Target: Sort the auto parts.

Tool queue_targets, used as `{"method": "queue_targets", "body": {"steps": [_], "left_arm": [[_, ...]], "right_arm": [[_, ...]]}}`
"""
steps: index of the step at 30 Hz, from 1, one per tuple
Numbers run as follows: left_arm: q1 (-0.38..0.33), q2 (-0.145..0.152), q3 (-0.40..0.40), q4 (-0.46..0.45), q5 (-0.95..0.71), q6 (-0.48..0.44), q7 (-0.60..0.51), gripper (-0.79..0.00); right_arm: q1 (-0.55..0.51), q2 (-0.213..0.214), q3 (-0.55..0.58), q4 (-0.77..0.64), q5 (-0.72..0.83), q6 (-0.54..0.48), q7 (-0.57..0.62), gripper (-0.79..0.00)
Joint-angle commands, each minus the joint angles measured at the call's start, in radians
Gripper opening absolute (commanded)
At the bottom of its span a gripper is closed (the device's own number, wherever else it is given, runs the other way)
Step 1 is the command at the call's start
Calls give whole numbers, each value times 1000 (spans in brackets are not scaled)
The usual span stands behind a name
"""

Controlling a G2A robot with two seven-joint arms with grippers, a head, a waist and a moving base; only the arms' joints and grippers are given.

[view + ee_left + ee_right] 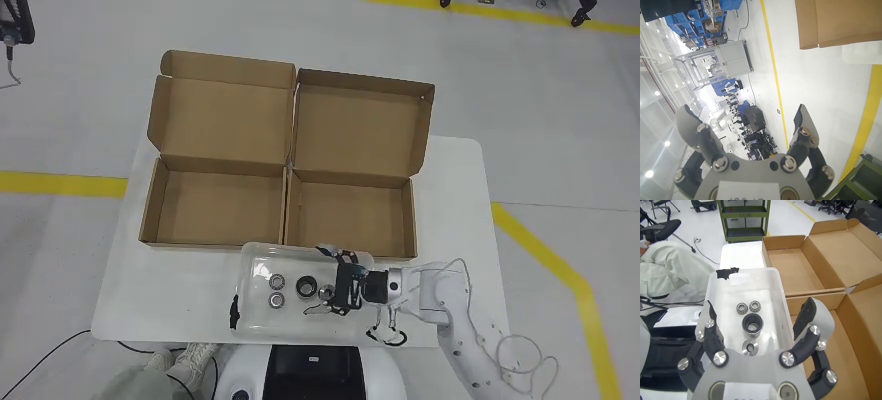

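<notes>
- Ref pt: clear bin (250, 290), sitting on the white surface (450, 200).
- Auto parts were all inside the bin, lying on its floor.
- Small bearing (742, 308) and second small bearing (755, 306) lay side by side, just beside each other, toward the bin's middle.
- Big ring bearing (752, 324) stood w/ its bore facing up, just beside that pair, on the side nearer the R pincer.
- Cone disc (750, 347) lay just beside the big ring, at the bin's end under the R pincer.
- R pincer (759, 302) hung over that end of the bin, released: fingers spread wide, nothing btwn them, none touching a part.
- L pincer (743, 108) was released too and held nothing. It was aimed off at the room floor, so its place vs the bin couldn't be told.
- Black tape (727, 273) was stuck on the bin's rim at the end far from the R pincer.
- Left box (215, 205) and right box (350, 215), both cardboard w/ lids up, stood touching each other just beyond the bin's far long side.
</notes>
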Motion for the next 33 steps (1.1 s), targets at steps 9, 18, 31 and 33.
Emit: {"method": "queue_targets", "body": {"steps": [9, 18, 31, 33], "left_arm": [[0, 0, 0, 0, 0, 0, 0, 0], [0, 0, 0, 0, 0, 0, 0, 0], [0, 0, 0, 0, 0, 0, 0, 0], [0, 0, 0, 0, 0, 0, 0, 0]], "right_arm": [[2, 8, -53, 20, -24, 33, 93, -169], [22, 8, -111, 49, -36, 95, 200, -95], [98, -4, -204, 116, -33, 174, 304, -108], [105, -5, -214, 126, -34, 180, 306, -126]]}}
